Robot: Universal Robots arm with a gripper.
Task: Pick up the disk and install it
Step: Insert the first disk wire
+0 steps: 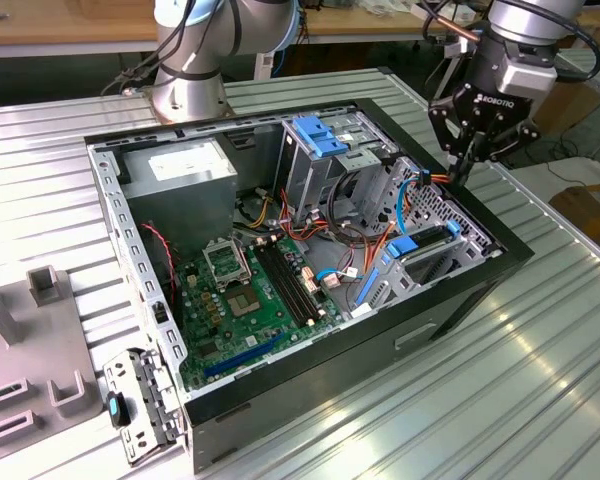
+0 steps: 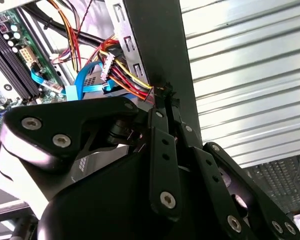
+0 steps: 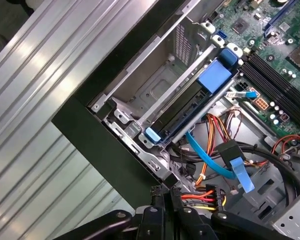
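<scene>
Inside case: disk (image 3: pixel 182 112) near end effector (image 1: pixel 462 165)

My pincer (image 2: pixel 165 97): black metal links, matt, with bright steel screw heads.
Table (image 1: pixel 540 380): bare ribbed metal with a satin sheen that catches light in streaks.
Case (image 1: pixel 320 380): black painted wall, smooth and matt.
Drive cage (image 1: pixel 435 212): dull grey sheet metal, punched with holes.
Disk (image 3: pixel 182 112): as I see it, a dark matt edge and smooth blue plastic rails.
Motherboard (image 1: pixel 255 300): green board, slightly glossy.
Flat cable (image 3: pixel 205 157): smooth blue plastic.
</scene>
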